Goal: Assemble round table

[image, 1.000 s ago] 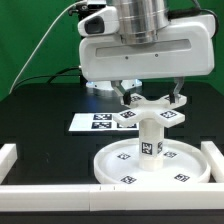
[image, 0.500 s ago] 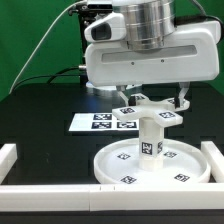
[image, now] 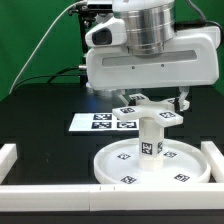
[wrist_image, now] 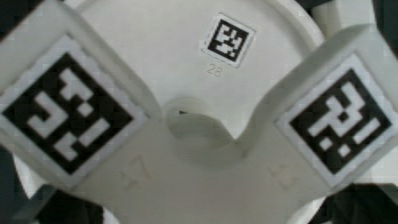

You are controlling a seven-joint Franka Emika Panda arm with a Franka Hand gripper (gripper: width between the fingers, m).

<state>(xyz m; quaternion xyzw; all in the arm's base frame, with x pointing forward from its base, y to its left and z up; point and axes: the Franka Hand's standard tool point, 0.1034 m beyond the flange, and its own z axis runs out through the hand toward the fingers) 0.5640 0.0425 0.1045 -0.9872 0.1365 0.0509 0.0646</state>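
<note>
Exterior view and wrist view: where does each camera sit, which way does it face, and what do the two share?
Exterior view: off the arm, near the table's edge, looking across at the round disc, the post standing on it and the foot piece on top; the arm's white hand and open gripper show above.
Wrist view: on the wrist, looking down close onto the foot piece's tagged arms; both fingertips show at the bottom corners.
Shared: the foot piece.

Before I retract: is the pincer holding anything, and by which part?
Nothing seems held: the pincer stands open, straddling the foot piece on the post.
</note>
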